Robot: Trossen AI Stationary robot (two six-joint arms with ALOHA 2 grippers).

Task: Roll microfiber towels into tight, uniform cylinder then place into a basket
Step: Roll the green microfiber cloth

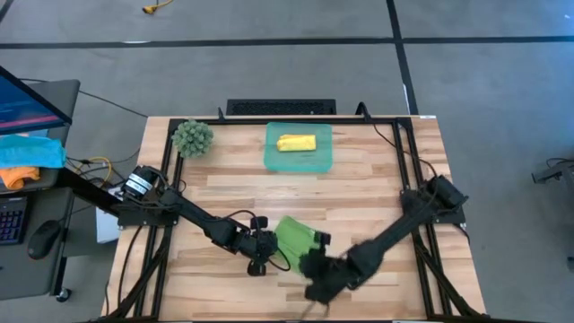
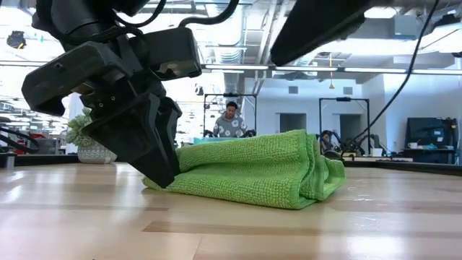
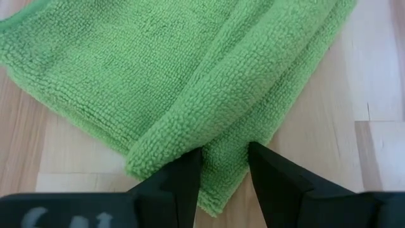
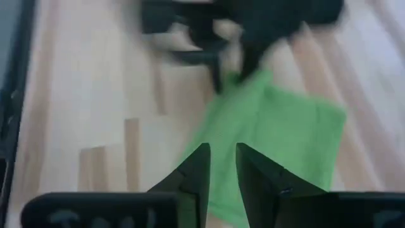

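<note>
At the near middle of the worktop [image 1: 377, 179], the left pincer [image 3: 224, 168] is clamped on a fold of the one green towel [image 1: 294, 235], half-rolled, with the right pincer [image 4: 221, 166] just beside it, fingers apart, while the one yellow towel [image 1: 296, 143] lies rolled in the single basket [image 1: 323, 161] farther off.

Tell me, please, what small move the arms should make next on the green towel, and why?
Probably the right gripper should close in on the green towel and grip its near edge. The towel lies only loosely folded, not a tight roll, the left gripper pinches one corner, and the right fingers stand apart with nothing between them. The yellow towel already sits rolled in the basket.
</note>
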